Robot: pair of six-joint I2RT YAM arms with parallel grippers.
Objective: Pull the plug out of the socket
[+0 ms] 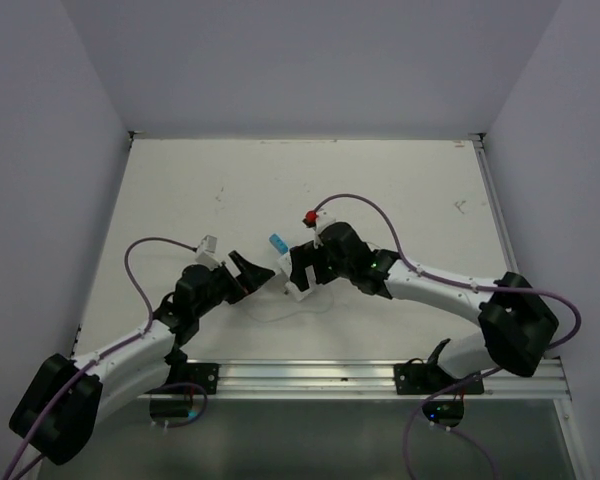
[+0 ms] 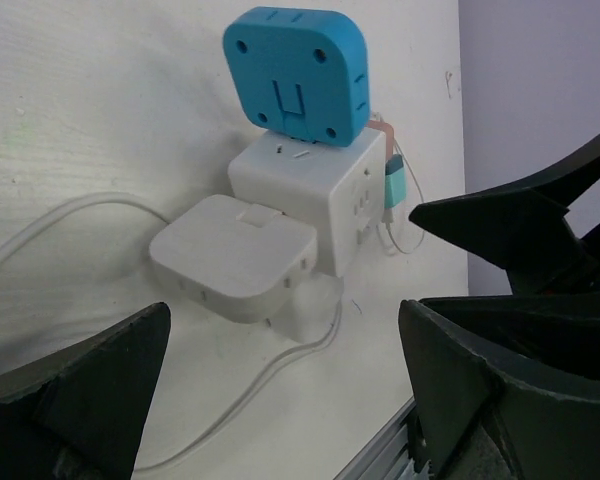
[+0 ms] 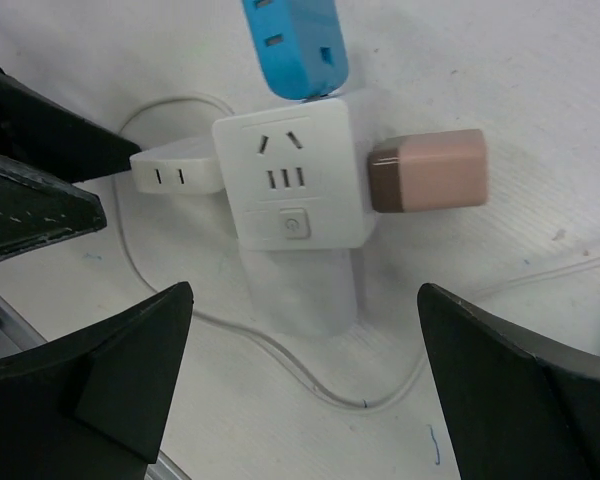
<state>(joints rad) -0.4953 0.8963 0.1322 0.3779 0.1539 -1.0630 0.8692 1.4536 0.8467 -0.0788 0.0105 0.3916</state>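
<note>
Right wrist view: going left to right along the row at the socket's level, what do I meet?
white flat plug → white cube socket → pink plug

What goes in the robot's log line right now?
left hand: open, empty | right hand: open, empty | socket: on table | blue plug, pink plug, white plug: all plugged in | step: nothing pulled yet

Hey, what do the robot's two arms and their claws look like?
The left arm and right arm have white shells with black joints, and a purple cable runs along each. The claw fingers are matte black, broad wedges tapering to points.
</note>
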